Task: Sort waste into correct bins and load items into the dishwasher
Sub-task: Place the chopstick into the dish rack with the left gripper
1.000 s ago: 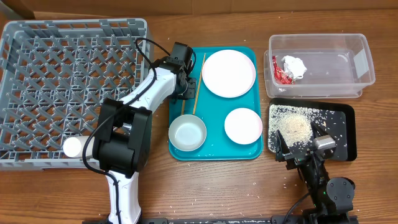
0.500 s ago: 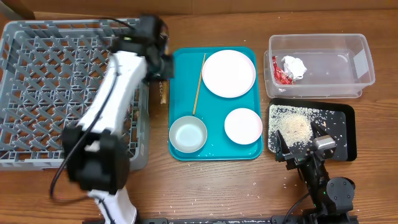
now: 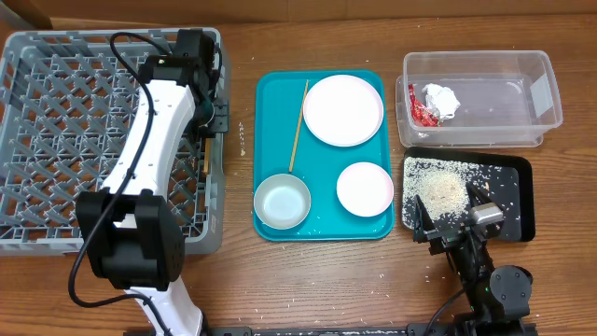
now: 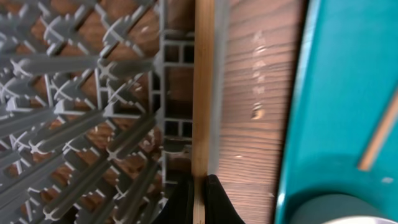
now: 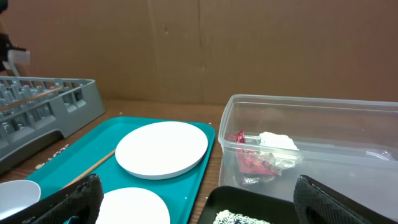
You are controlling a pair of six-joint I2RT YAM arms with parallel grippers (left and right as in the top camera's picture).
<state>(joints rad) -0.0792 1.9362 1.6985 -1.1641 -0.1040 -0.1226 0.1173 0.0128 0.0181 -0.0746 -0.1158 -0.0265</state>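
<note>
Left end effector (image 4: pixel 198 186): pinched on one wooden chopstick (image 4: pixel 203 93) near its mid-length, above the right wall of the grey dish rack (image 3: pixel 213 219).
Right end effector (image 5: pixel 199 202): fingers spread wide, holding nothing, above the black tray (image 3: pixel 520 213).
Handling: the stick looks light, stiff and thin, and may pivot in so narrow a pinch; the grip near mid-length helps steady it.
Second chopstick (image 3: pixel 298 126): lying on the teal tray (image 3: pixel 270 93).
Obscured: the held stick's far tip runs out of the wrist frame; overhead, the arm hides most of it.

Overhead looks down — both wrist views share the teal tray (image 3: pixel 326 213).
</note>
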